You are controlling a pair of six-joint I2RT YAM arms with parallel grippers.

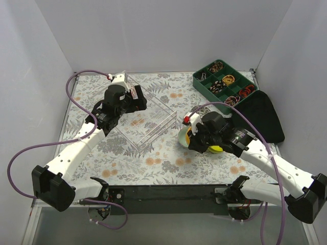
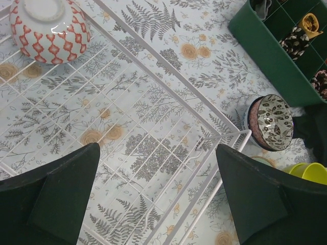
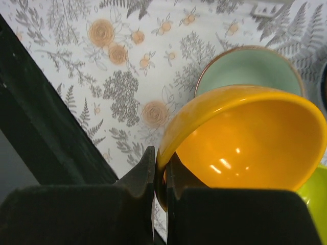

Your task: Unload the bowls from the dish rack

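The clear dish rack (image 1: 164, 118) sits left of centre; its white wire grid fills the left wrist view (image 2: 153, 117). A red-and-white patterned bowl (image 2: 49, 28) lies upside down in it. My left gripper (image 2: 157, 153) hovers open and empty above the rack's corner, and shows in the top view (image 1: 137, 101). My right gripper (image 3: 162, 166) is shut on the rim of the orange bowl (image 3: 250, 143), holding it tilted above a pale mint bowl (image 3: 250, 69), beside a yellow-green bowl (image 3: 316, 204). A leaf-patterned bowl (image 2: 272, 122) stands on the table outside the rack.
A dark green compartmented tray (image 1: 226, 86) of small items stands at the back right, with a black cloth bag (image 1: 263, 116) in front of it. The yellow-green bowl (image 1: 215, 149) lies by the right arm. White walls enclose the table.
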